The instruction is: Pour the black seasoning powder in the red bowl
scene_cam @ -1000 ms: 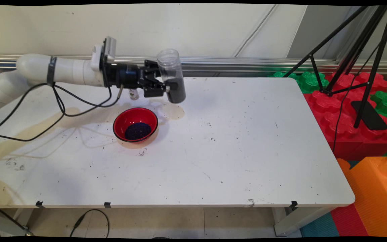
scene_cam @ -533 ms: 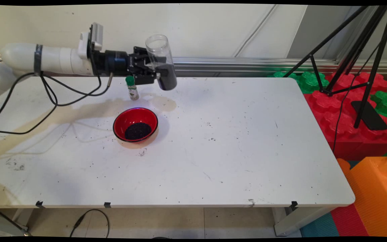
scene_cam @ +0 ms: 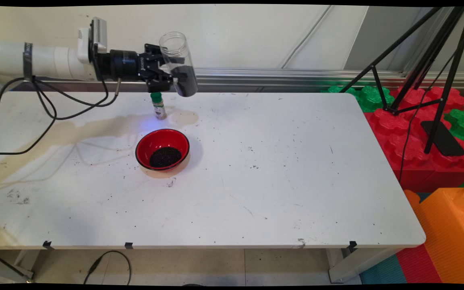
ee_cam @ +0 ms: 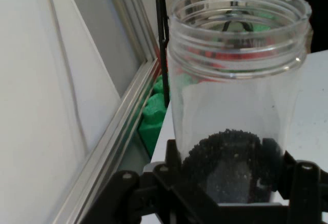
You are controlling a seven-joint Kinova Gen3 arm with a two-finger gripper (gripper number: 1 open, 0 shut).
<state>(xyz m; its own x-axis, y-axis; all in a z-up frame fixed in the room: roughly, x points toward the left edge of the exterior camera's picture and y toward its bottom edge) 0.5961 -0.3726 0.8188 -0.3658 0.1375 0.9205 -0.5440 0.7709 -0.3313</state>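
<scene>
Gripper [scene_cam: 166, 76]: clamped on the lower body of a clear plastic jar [scene_cam: 178, 63], one finger on either side, as the hand view confirms [ee_cam: 225, 188]. The jar is lidless, its threaded mouth up and leaning slightly toward 11 o'clock, so the dark granules [ee_cam: 230, 152] sit settled in its bottom portion, against the fingers. In my judgement, the near-upright hold keeps the contents from spilling.

Position: the jar hangs in the air over the table's far edge, well above the surface, at about 12 o'clock from the red bowl [scene_cam: 162, 149].

Red bowl: stands on the white table [scene_cam: 276, 181] left of centre, holding a dark heap of similar granules. It is apart from the jar and the gripper.

Small green-capped bottle [scene_cam: 158, 105]: upright, just beyond the bowl at 12 o'clock and below the gripper, not touching either.

Surface: loose dark grains are scattered around the bowl and across the middle of the table.

Open room: the table from 1 to 5 o'clock of the bowl is bare out to the right and near edges. Off the right edge stand a black tripod [scene_cam: 425, 60] and red, green and orange foam blocks [scene_cam: 417, 121]. The wall and a metal rail [scene_cam: 276, 74] close the far side, directly behind the jar.
</scene>
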